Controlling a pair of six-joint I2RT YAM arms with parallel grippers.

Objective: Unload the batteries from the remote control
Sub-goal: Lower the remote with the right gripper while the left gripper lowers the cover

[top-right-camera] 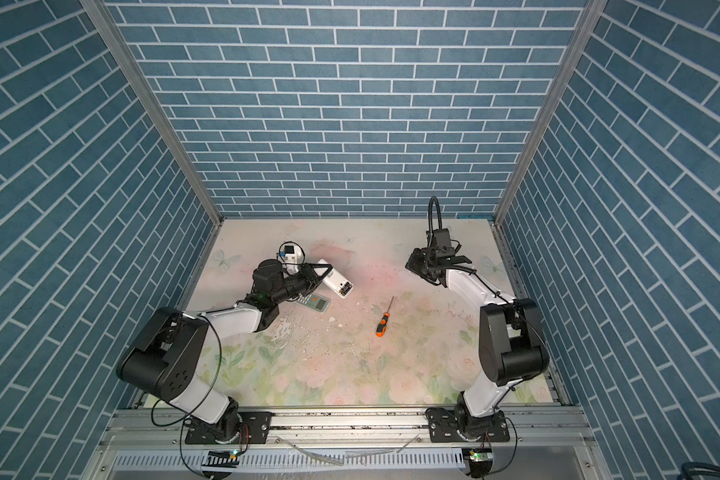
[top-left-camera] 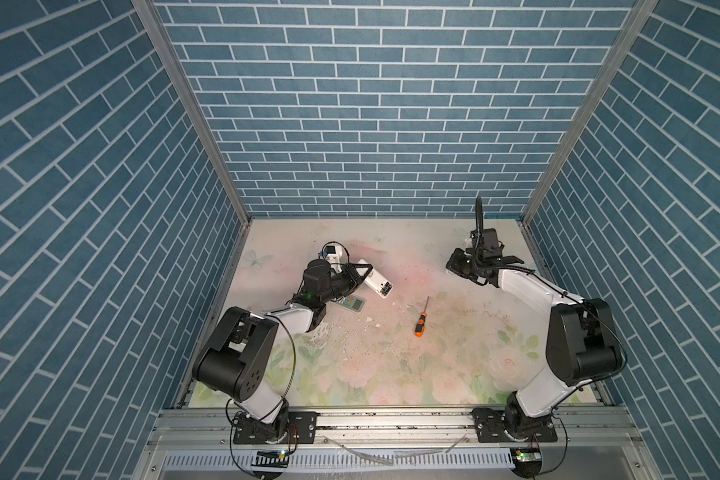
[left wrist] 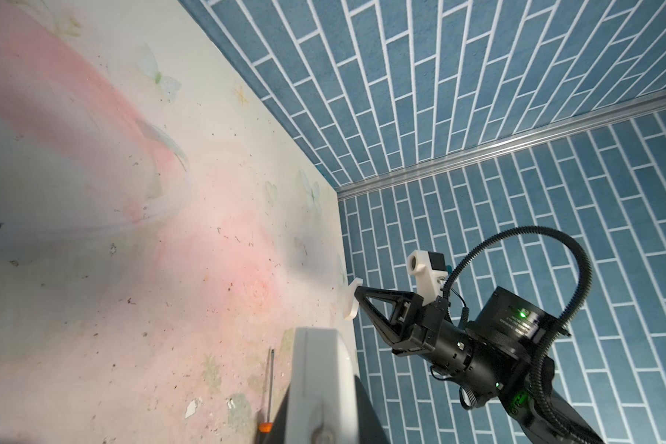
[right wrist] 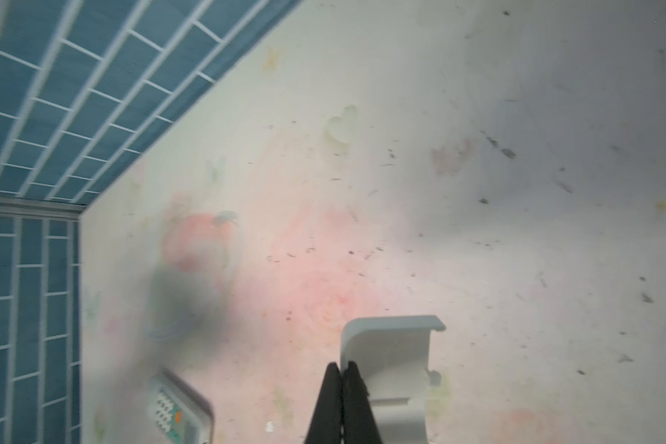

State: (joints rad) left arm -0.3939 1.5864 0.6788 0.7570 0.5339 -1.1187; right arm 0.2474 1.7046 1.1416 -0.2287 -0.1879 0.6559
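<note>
**Barely visible: batteries in the held remote**

Both top views show the left gripper (top-left-camera: 360, 274) with its jaws clamped on a white remote (top-left-camera: 376, 279), held above the counter (top-left-camera: 433, 365). The open compartment (top-left-camera: 385, 287) at the remote's free end shows small dark specks. These are possibly the batteries (top-right-camera: 344, 289), but they are too small to be sure. In the left wrist view the remote is edge-on and cut off by the frame, and its compartment is hidden.

The right gripper (right wrist: 341, 371) has its jaws pinched closed on the edge of a curved white battery cover (right wrist: 395, 361), well apart from the remote. A second remote (top-left-camera: 352, 303) lies keypad-up on the counter, partly hidden under the left arm. An orange-and-black screwdriver (top-left-camera: 420, 319) lies between the arms.
</note>
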